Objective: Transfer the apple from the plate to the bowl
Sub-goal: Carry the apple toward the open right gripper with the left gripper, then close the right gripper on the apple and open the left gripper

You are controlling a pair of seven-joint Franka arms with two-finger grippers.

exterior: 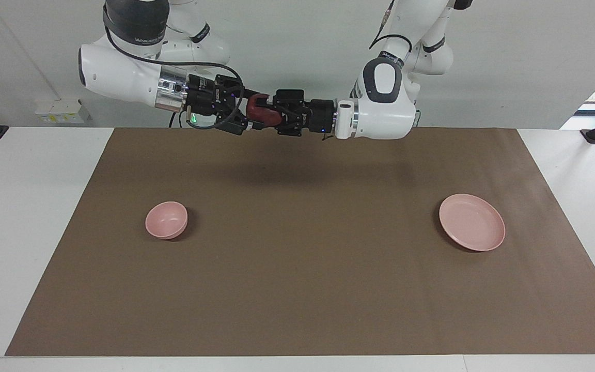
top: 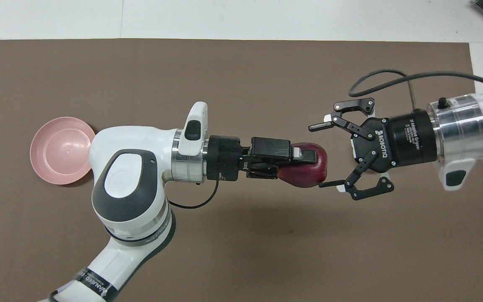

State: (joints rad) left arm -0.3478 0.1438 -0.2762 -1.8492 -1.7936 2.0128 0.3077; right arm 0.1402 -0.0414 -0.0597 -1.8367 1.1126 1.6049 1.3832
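High over the mat, the left claw grips the apple; the right claw gapes around its end.

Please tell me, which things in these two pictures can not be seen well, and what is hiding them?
- Bowl: hidden in the overhead view under the right gripper.
- Plate: in the overhead view the left arm covers its edge.
- Apple: the left gripper covers part of it in both views; whether the right gripper's open fingers touch it is unclear.
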